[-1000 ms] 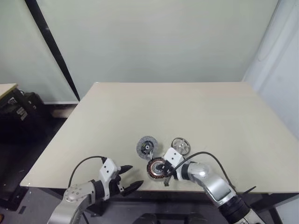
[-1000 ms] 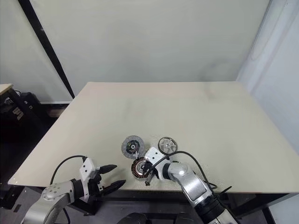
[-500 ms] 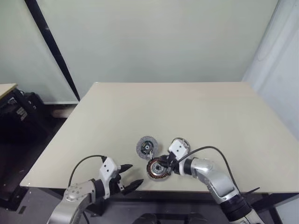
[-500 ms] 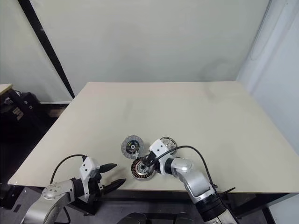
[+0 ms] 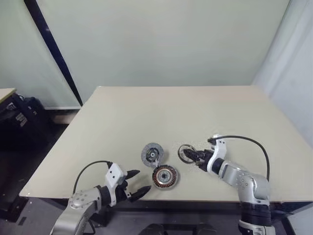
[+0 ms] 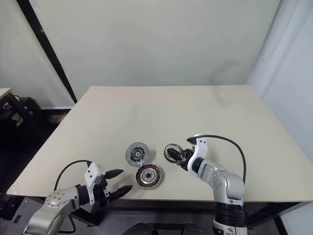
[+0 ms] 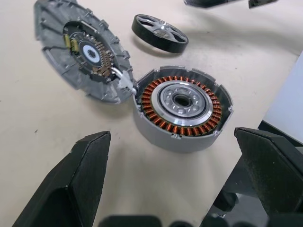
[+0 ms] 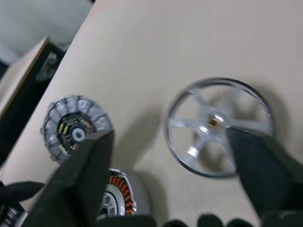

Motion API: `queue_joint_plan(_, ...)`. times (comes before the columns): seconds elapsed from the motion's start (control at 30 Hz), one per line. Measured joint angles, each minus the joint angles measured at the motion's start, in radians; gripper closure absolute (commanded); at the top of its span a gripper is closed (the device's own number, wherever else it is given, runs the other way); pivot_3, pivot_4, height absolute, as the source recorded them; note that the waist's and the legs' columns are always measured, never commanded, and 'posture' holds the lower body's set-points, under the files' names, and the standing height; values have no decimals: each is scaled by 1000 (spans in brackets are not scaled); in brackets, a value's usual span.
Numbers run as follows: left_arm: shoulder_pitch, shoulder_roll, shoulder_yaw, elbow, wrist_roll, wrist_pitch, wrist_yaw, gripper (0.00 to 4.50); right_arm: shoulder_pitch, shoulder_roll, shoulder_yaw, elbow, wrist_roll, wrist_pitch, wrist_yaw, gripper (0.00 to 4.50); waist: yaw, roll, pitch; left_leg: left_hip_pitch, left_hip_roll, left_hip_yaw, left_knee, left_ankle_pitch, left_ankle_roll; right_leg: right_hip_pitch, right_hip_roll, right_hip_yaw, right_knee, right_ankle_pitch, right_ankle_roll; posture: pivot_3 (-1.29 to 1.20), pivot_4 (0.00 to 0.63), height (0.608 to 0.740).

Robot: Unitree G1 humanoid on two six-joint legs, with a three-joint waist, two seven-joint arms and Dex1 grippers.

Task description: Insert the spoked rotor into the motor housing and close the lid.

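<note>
The left gripper [image 5: 136,182] hovers at the near edge of the worktop [image 5: 122,122], its two black fingers spread wide and holding nothing, aimed toward the motor housing [image 5: 165,176]. The motor housing lies flat on the worktop close to that near edge, its copper windings and silver centre facing up and uncovered. Just beyond the motor housing and slightly to the left lies the lid [image 5: 152,153], its rim touching or almost touching the housing's rim. To the right of the lid, apart from the motor housing, the spoked rotor [image 5: 186,153] rests flat on the worktop. The right gripper [image 5: 195,156] sits at the rotor's right edge, fingers apart, with nothing clamped between them.
</note>
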Motion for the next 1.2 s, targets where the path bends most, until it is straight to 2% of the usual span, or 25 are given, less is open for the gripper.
queue_joint_plan(0.2,-11,-2,0,0,0,-1,-3,0,-22,64,-136,65,79,63,-93,29,-1,2,0,1,4,2,0,-1,-1,-1,2,-1,0,2,-3,0,0,740)
queue_joint_plan(0.47,-21,-2,-1,0,0,-1,-9,0,-97,95,-224,191,160,98,-143,29,-1,3,0,1,3,2,0,0,-1,-1,2,-1,-1,2,-3,0,0,740)
queue_joint_plan(0.83,-21,-2,0,0,0,0,-10,0,-128,72,-182,288,167,45,-158,29,-1,4,-1,1,3,2,0,0,-1,-1,1,-1,-1,2,-4,0,0,740)
queue_joint_plan(1.03,-17,-2,0,0,0,0,-7,0,-128,7,-165,277,164,8,-158,29,-1,4,-1,0,3,2,0,0,-1,-1,1,-1,-1,2,-3,0,0,740)
queue_joint_plan(1.2,-22,-3,0,0,1,-1,-7,0,-127,-78,-100,256,118,-32,-157,29,-2,4,-1,0,3,2,0,0,-1,-1,1,-1,-1,2,-3,0,0,740)
